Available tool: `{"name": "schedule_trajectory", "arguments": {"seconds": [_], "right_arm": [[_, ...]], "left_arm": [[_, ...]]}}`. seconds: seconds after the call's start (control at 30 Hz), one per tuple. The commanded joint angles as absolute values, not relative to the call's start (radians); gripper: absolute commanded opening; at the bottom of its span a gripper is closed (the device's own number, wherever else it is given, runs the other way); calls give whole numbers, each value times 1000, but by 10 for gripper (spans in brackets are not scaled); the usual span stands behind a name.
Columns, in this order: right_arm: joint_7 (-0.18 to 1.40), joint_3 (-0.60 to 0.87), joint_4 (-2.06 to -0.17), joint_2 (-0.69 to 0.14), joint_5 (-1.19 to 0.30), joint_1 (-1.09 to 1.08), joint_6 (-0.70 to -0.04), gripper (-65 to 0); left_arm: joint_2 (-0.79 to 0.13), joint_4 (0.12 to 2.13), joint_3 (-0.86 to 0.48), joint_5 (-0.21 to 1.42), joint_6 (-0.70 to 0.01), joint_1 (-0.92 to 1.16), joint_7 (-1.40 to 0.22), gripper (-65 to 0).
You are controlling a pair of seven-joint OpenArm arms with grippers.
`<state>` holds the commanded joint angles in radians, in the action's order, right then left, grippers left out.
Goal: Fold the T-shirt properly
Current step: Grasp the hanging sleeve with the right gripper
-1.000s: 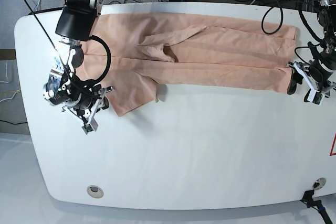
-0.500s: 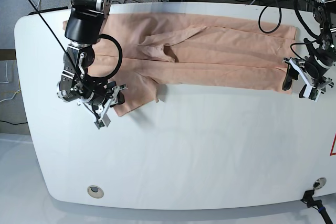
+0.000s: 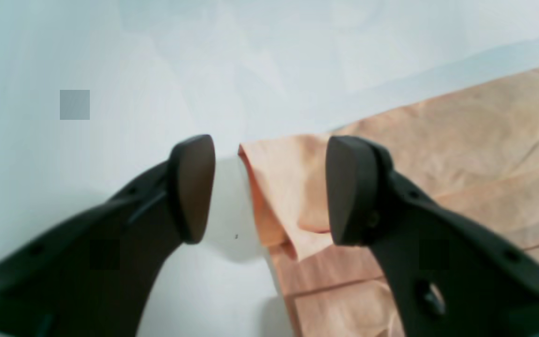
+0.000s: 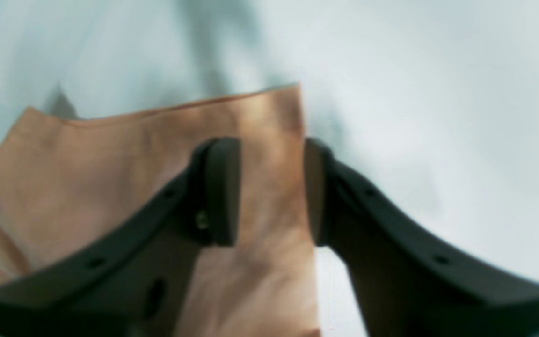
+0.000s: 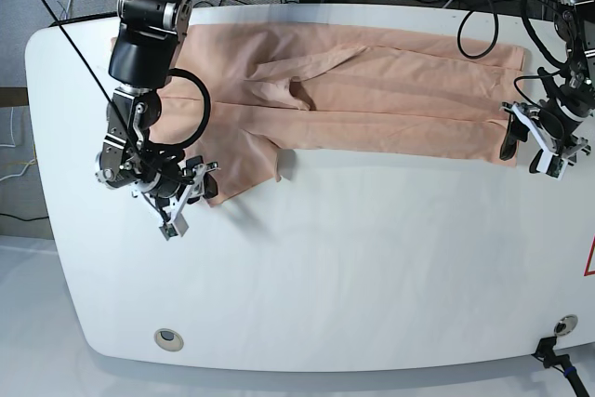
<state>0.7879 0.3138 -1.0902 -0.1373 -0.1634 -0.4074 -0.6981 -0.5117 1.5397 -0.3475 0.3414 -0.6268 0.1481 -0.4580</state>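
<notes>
Jaws of the left gripper [image 3: 269,187] stand wide apart, straddling the folded corner of the T-shirt [image 3: 438,154] without clamping it, one finger on cloth, the other over bare tabletop [image 3: 204,70]. Jaws of the right gripper [image 4: 272,192] are narrowly parted astride the shirt's sleeve edge, not visibly pinching it. Further back, the peach T-shirt [image 5: 372,90] lies flat in a long folded band across the tabletop's [image 5: 372,267] far half, a gripper at each end [image 5: 532,141] [image 5: 186,194].
</notes>
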Motion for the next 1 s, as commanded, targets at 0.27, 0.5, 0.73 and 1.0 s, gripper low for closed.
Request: {"name": "schedule_trajectory", "arguments": {"seconds": [0.27,0.5,0.73,1.0], "right_arm": [[763,314,-1004,-157,-170,-412,-698,-348],[826,311,-1055,-110,-171,-369,-698,-348],[842,309,-1102,-93,-171,-351,-698,-387],[941,309,-1152,-96,-171,-355,-698,-650]], "left_arm": [[-512,1540,-348,341,-627,148,-458,-296],[-512,1537,-348,341,-627,147,-458,-296],[-512,1537,-348,341,-627,147,-458,-296],[-512,1535,-348,341,-627,147,-458,-296]]}}
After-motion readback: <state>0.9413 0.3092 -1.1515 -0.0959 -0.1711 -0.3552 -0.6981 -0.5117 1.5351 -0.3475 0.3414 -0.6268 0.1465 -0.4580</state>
